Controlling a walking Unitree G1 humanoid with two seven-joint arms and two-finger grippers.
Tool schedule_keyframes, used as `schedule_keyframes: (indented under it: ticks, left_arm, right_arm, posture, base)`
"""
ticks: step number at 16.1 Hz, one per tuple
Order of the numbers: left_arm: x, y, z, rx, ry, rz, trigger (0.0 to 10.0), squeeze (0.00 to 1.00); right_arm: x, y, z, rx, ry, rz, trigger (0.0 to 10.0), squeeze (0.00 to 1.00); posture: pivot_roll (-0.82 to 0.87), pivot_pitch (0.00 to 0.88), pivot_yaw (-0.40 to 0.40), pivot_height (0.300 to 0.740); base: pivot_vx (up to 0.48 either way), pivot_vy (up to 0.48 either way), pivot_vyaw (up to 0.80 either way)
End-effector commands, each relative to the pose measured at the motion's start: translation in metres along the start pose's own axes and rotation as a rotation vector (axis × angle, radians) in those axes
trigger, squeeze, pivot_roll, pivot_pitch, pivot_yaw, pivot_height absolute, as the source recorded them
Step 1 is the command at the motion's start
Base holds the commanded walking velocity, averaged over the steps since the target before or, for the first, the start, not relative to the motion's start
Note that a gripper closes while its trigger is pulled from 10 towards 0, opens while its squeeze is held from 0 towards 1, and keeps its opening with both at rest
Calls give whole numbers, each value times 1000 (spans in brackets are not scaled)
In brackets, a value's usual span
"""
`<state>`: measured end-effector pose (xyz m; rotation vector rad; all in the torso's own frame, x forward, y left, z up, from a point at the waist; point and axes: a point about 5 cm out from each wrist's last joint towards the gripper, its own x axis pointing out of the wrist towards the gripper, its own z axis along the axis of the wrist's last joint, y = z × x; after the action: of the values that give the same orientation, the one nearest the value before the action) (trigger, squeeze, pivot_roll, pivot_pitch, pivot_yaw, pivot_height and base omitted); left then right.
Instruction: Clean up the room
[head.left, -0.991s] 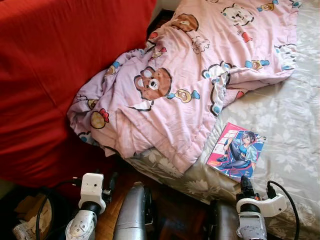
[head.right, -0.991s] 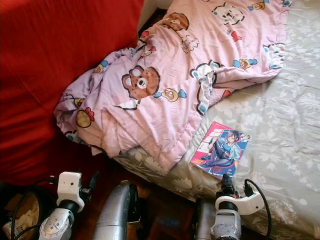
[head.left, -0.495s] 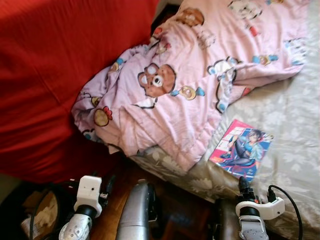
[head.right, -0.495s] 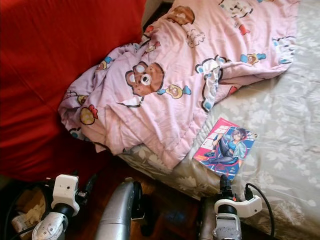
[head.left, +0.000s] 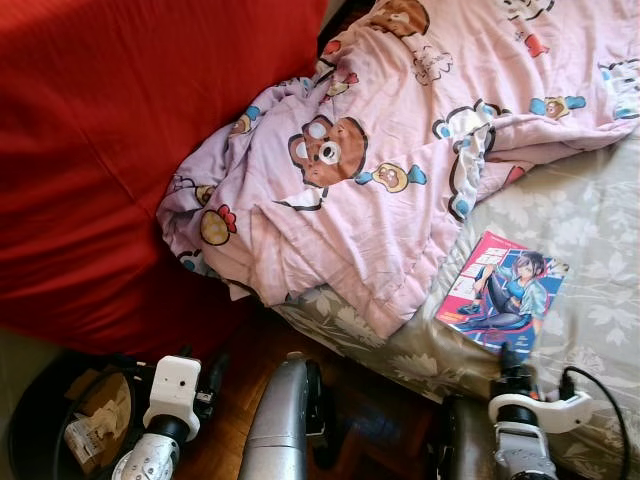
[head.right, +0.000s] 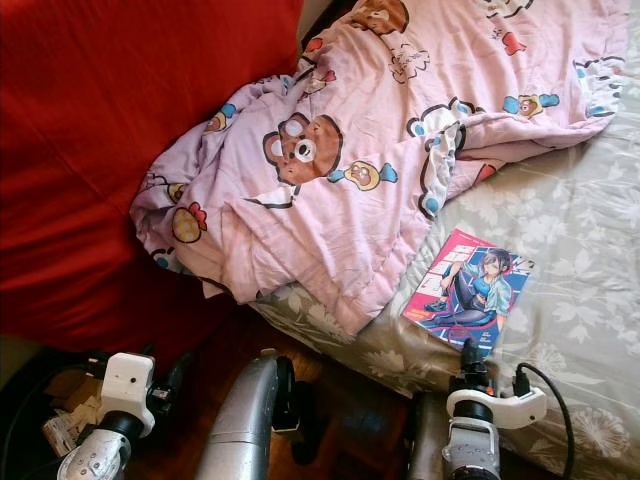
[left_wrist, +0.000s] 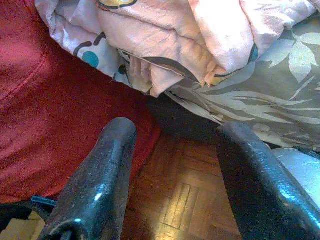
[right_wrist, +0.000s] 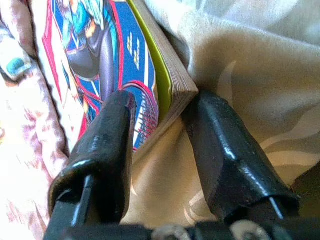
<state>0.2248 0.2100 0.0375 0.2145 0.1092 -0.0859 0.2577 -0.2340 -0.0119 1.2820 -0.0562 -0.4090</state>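
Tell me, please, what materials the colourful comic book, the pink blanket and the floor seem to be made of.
The colourful illustrated comic book looks like paper with a glossy printed cover; its stacked page edges show in the right wrist view. The pink cartoon-bear blanket seems soft, matte woven fabric, probably cotton, since it creases and folds. The brown floor looks like varnished wooden parquet: herringbone blocks with a sheen.

Bright daylight, sharp frames, floor shadowed.

A bed with a grey floral sheet (head.left: 590, 230) stands on shadowed wooden parquet (left_wrist: 185, 200), beside red fabric (head.left: 110, 150).
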Motion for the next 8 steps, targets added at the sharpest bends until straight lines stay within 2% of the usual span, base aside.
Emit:
schedule_keyframes:
  ticks: [1, 2, 4, 8]
  left_arm:
    - [-8, 5, -9, 19, 54, 2, 10000, 0]
    - [-8, 5, -8, 19, 55, 2, 10000, 0]
    - [-7, 4, -7, 20, 58, -1, 10000, 0]
    - [-3, -1, -6, 24, 60, -12, 10000, 0]
  right_arm:
    - [-4, -6, 2, 3, -15, -17, 10000, 0]
    - [-4, -6, 2, 0, -12, -16, 10000, 0]
    - [-6, -8, -1, 3, -2, -22, 0, 0]
    - [-9, -11, -3, 7, 2, -32, 0, 0]
  posture:
    - [189, 355, 171, 614]
    - [188, 355, 171, 614]
    - [186, 353, 169, 614]
    - [179, 345, 164, 614]
  base:
    - [0, 0, 0]
    - [0, 0, 0]
    - [0, 0, 0]
    - [0, 0, 0]
